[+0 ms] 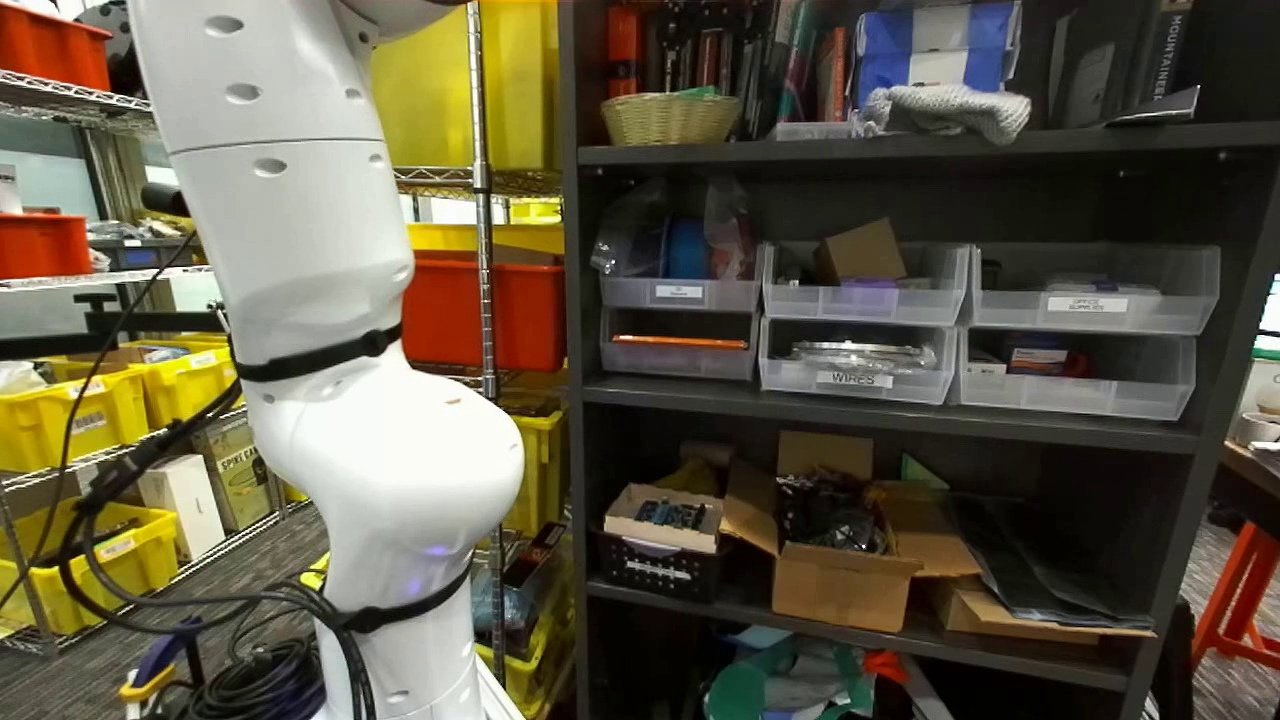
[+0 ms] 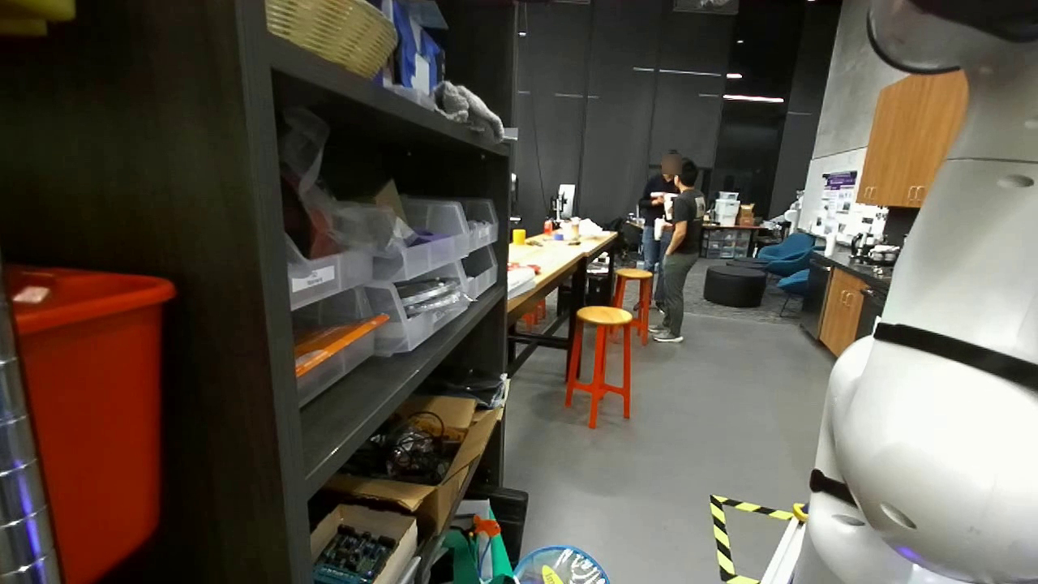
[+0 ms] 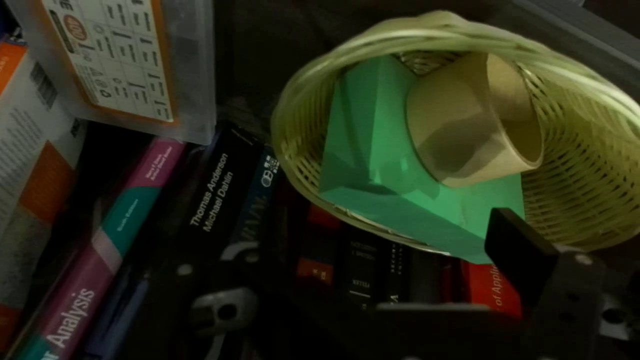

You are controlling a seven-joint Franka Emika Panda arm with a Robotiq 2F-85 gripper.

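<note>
Grey flooring [image 2: 665, 422] spreads through a large, workshop-like room, with stools [image 2: 602, 316] and two people [image 2: 685, 235] far back. Facing this space, a dark shelf unit [image 1: 890, 414] carries plastic bins [image 1: 855, 379] and cartons [image 1: 845, 598] on its levels. Beside it rises the white arm [image 1: 320, 300], bound with black straps. On the upper shelf, at the end nearest the arm, sits a woven basket [image 3: 580, 175], with books [image 3: 210, 185] just beside it and a clear plastic case [image 3: 120, 65] near them. Inside the basket lies a green box [image 3: 395, 165], and on it rests a tilted tan ring [image 3: 455, 120], probably a tape roll or short tube.

Near the basket's rim hangs the tool [image 3: 385, 255], spread wide, with nothing between its fingers [image 3: 520, 255]. Judging from how things lie, no grasp is in place at this stage: ring and box both sit within the basket, and any grip on them remains undone.

One finger melts into the darkness of the wrist view; the other overlaps the box's corner, touching or apart I cannot tell. The ring's underside is hidden, most spines are too dim to read, and both exterior views crop the arm's top.
</note>
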